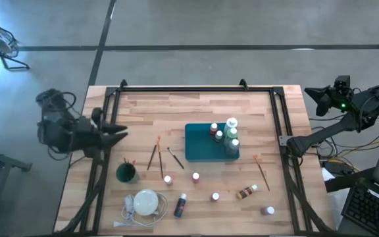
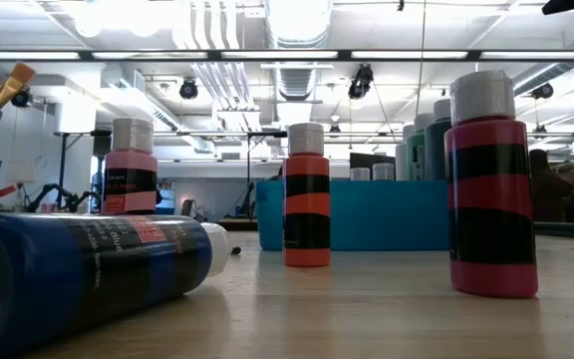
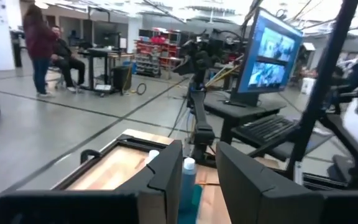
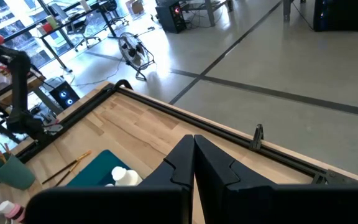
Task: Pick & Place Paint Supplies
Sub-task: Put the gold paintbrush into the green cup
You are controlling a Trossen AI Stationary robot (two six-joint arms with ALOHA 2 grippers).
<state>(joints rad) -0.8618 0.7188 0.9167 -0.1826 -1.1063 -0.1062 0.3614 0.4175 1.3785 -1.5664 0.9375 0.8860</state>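
Several white-capped paint bottles stand in the teal tray (image 1: 202, 146) at mid-table, among them a green one (image 1: 231, 131) and a red one (image 1: 214, 130). More bottles stand on the near half of the table: (image 1: 168, 179), (image 1: 195, 177), (image 1: 215, 196), (image 1: 269, 210). A brown bottle (image 1: 247, 191) and a dark blue bottle (image 1: 179, 205) lie on their sides. Thin brushes (image 1: 153, 158), (image 1: 175, 158), (image 1: 262, 170) lie flat on the wood. My left gripper (image 1: 120, 135) is open and empty, raised at the table's left edge. My right gripper (image 1: 308, 92) is shut and empty, beyond the far right corner.
A green cup (image 1: 126, 173) holding brushes stands near left. A white round disc with a cord (image 1: 146, 202) lies by the near edge. A black frame (image 1: 196, 90) runs around the table. In the low view the dark blue bottle (image 2: 88, 269) lies closest. People show in the room beyond.
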